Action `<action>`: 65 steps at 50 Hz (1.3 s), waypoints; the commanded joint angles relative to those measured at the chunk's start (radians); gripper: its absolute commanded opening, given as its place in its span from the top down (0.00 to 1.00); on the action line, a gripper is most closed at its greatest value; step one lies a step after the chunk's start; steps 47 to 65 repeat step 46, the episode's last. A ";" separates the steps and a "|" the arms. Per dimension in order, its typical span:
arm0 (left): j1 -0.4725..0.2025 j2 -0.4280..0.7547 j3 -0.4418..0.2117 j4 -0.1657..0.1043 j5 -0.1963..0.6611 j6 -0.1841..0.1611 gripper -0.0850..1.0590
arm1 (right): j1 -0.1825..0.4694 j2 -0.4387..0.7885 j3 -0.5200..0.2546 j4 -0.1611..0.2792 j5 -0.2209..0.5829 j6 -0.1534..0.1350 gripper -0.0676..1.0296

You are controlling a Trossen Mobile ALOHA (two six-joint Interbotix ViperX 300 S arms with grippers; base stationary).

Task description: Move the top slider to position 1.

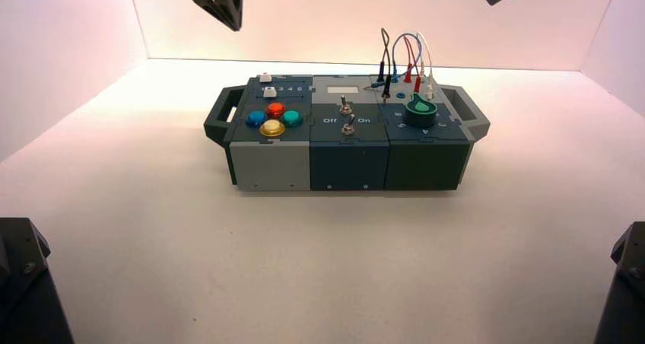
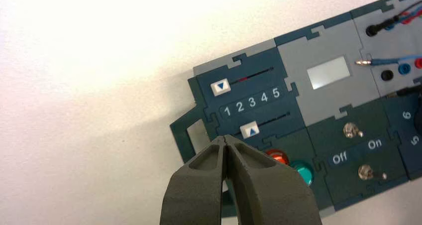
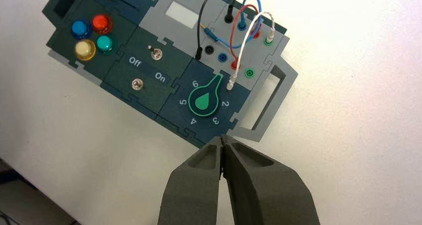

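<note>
The top slider (image 2: 221, 87), a white cap on the dark blue panel (image 2: 260, 99), is at the 1 end of its track. Below the numerals sits the lower slider (image 2: 250, 130); nearer the front are four coloured buttons (image 3: 93, 36). The left claw (image 2: 225, 139), fingers together, hangs above the box's left side. The right claw (image 3: 223, 138), also pressed together, is up on the right.

1. Setting: a robot test station, lab-type.
2. Evidence: plain pale walls (image 1: 365, 24) enclose a smooth white counter (image 1: 304, 268).
3. Evidence: a box (image 1: 347, 165) of switches, buttons and plug-in wires (image 1: 407, 55) stands toward the counter's far edge.
</note>
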 commanded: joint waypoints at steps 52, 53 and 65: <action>0.034 -0.061 0.055 0.008 -0.083 0.006 0.95 | 0.000 -0.002 0.103 -0.006 -0.167 -0.006 0.96; 0.034 -0.061 0.055 0.008 -0.083 0.006 0.95 | 0.000 -0.002 0.103 -0.006 -0.167 -0.006 0.96; 0.034 -0.061 0.055 0.008 -0.083 0.006 0.95 | 0.000 -0.002 0.103 -0.006 -0.167 -0.006 0.96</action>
